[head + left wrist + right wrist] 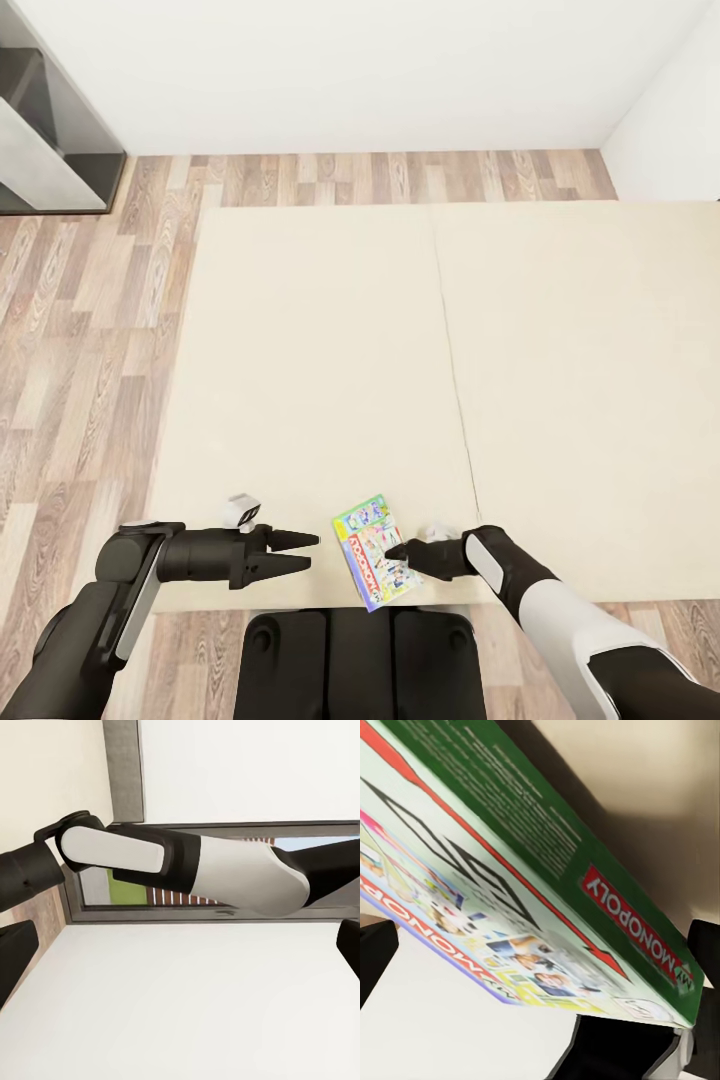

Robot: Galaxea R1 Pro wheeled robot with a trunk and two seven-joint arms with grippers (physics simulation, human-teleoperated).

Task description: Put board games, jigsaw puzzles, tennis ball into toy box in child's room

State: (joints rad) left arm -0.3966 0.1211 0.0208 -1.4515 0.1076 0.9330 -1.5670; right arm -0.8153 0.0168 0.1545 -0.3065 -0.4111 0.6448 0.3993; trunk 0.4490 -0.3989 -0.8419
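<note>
Two grippers reach over the near edge of the bed [330, 350] in the head view. The left gripper [300, 553] hangs just above the mattress with its two dark fingers spread a little way apart, pointing toward the middle, and nothing lies between them. The right gripper [398, 551] comes in from the other side, and its tip meets the right-hand edge of a board game [372, 552]; from that view the fingers merge into one dark tip, so how wide they stand cannot be told.

That board game is a flat box with a green edge and a red banner, held slightly askew by the right gripper above the near edge of the beige mattress, between the two grippers and just left of the seam that divides the mattress into two sections. In the right wrist view the box [510, 892] runs aslant, very close to the camera, its green side bearing a red "My Monopoly" label.

Beyond the bed lie the wood-plank floor [90, 340] and a white wall [350, 70]. In the left wrist view the robot's other arm [187, 870] crosses in front of a grey-framed window [150, 896].
</note>
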